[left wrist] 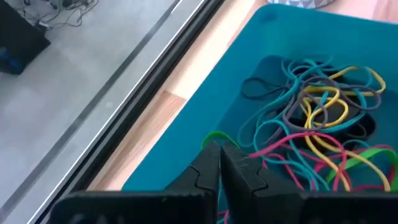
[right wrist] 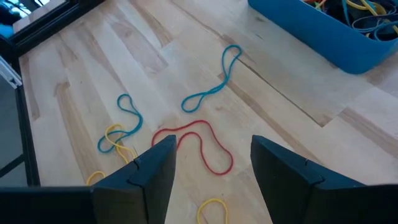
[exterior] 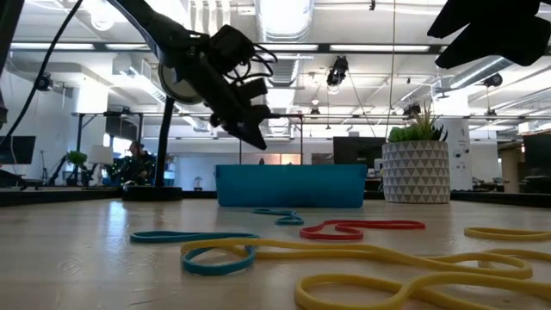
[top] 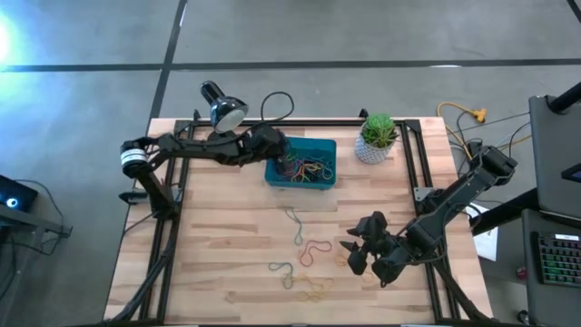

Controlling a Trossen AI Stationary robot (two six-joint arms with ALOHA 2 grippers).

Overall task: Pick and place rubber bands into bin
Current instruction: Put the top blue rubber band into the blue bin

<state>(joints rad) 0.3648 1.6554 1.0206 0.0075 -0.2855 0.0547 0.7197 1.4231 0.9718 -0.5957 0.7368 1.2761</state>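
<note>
The teal bin [top: 320,143] stands at the table's far middle and holds several tangled rubber bands [left wrist: 317,124]. My left gripper [top: 283,154] hovers over the bin's left end, shut, with a green band [left wrist: 214,137] at its fingertips. It also shows above the bin [exterior: 291,185] in the low view [exterior: 251,131]. Loose bands lie flat on the wood: teal [right wrist: 214,81], red [right wrist: 196,143], teal with yellow [right wrist: 121,124]. My right gripper [right wrist: 211,165] is open and empty above the red band [top: 313,252], near the table's right front [top: 356,247]. My left gripper pinches a green rubber band between its two shut fingers. Only a short arc of it [left wrist: 213,136] shows past the fingertips. The fingers slant down over the bin's left end, and the band is clear of the pile below.
A desk lamp [top: 222,109] stands at the far left beside the bin, and a white plant pot [top: 377,141] stands to the bin's right. Black frame rails [top: 413,173] run along the table's sides. More yellow bands [top: 313,289] lie near the front edge.
</note>
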